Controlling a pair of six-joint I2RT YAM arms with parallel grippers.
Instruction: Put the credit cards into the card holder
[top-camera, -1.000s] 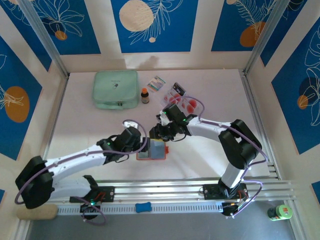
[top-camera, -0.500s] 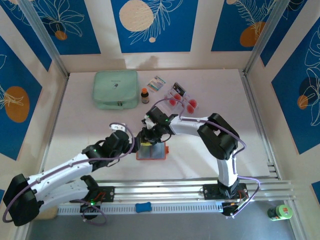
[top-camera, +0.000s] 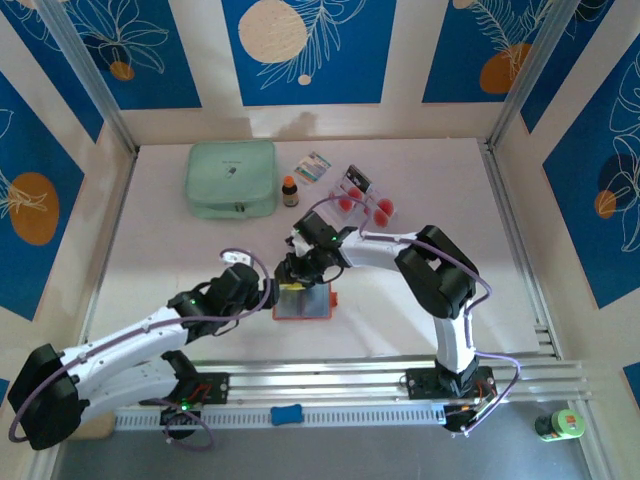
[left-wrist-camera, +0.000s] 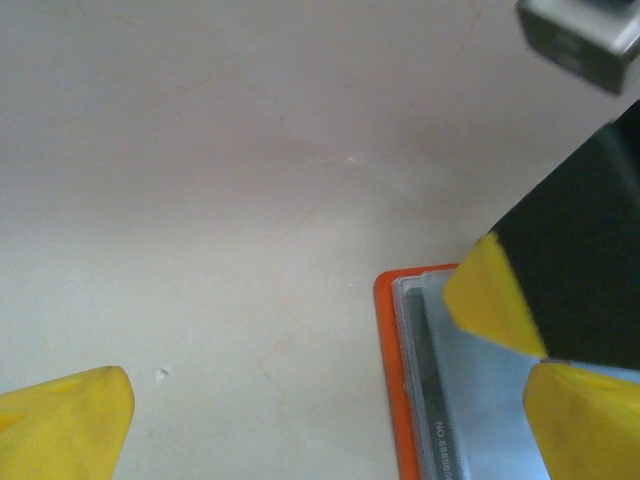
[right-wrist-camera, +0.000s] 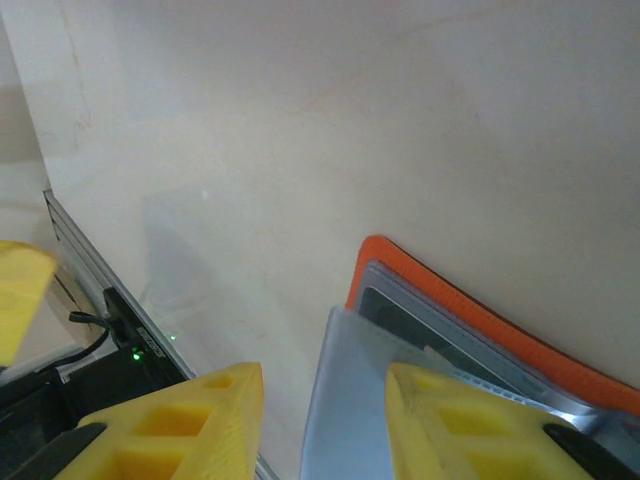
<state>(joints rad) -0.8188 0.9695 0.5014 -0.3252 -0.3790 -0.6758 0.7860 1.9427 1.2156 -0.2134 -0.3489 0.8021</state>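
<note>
Two grippers stand at the left end of the card holder (top-camera: 305, 305). It lies open and flat near the middle of the table (top-camera: 180, 260), pockets up. Its long axis runs left to right in the top view.

Right gripper (top-camera: 292, 272):
- Position: over the holder's far-left corner.
- Fingers: part-way spread. In the right wrist view one finger sits over the holder and the other over bare table, so the orange rim (right-wrist-camera: 450, 300) passes between them.
- A pale see-through sheet (right-wrist-camera: 345, 430) lies in the gap, against the holder-side finger and clear of the other. Whether it is a card or a pocket flap cannot be told, nor whether it is pinched.

Left gripper (left-wrist-camera: 325, 400):
- Fingers: spread wide, pinching nothing.
- The holder's left edge falls inside the span, close to the right-hand finger, with bare table toward the other. Contact cannot be told.

The loose credit cards (top-camera: 360, 200) lie beyond the holder toward the back of the table, a little to the right. The right arm is the nearer one.

Judgement: the step in hand is probably seating a card in a left-end pocket. If so, the coming move turns on the holder lying to the right of both sets of fingers, so that any push follows its long axis, while the left gripper is not placed to block the holder from sliding
</note>
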